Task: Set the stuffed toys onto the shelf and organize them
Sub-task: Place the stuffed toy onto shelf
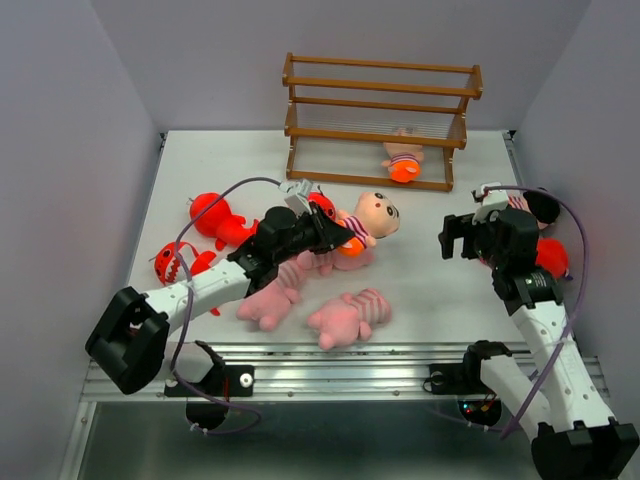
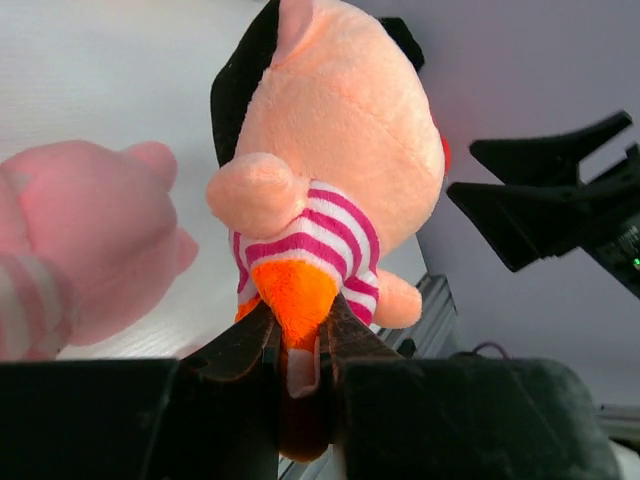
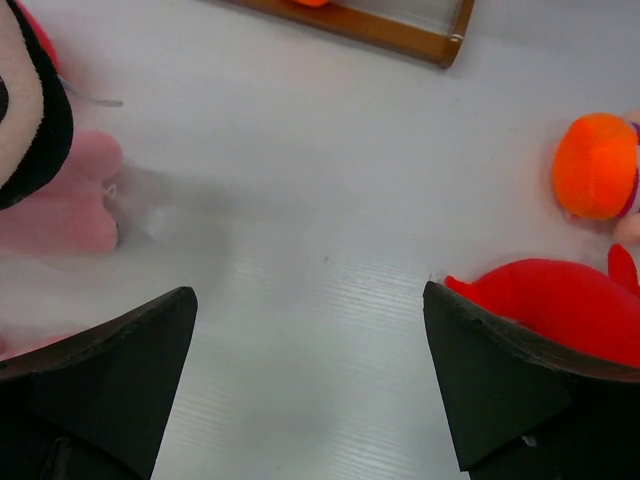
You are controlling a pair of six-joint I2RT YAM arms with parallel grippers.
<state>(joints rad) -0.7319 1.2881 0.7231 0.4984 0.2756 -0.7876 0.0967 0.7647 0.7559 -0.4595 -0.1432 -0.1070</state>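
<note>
left gripper point(image 2: 298, 335) pinched narrow on the orange foot of a peach plush doll in a pink-and-white striped shirt point(image 2: 330, 150). the doll sits about mid-table over the white table point(image 1: 440, 300); can't tell whether it is clear of the surface. its body and big head run away from the fingers toward the far right, so its long axis points roughly at the small brown wooden three-tier shelf point(image 1: 380, 86), which stands at the table's far edge, right of centre. the shelf therefore lies beyond the doll's head. my guess is the carry runs along that same line. right gripper point(image 3: 310, 340) has its fingers spread wide and holds nothing, raised over bare table near the right edge. it is nearer the shelf's right end, but the left arm has the toy. shelf contents: a second striped doll point(image 1: 403, 160) on the bottom tier, toward the right end; no toy seen on the two upper tiers. loose: two pink striped plush animals point(image 1: 350, 317) by the near edge, two red plush sharks point(image 1: 215, 215) toward the left edge, and another red shark point(image 3: 560, 300) just beside the right gripper.
</note>
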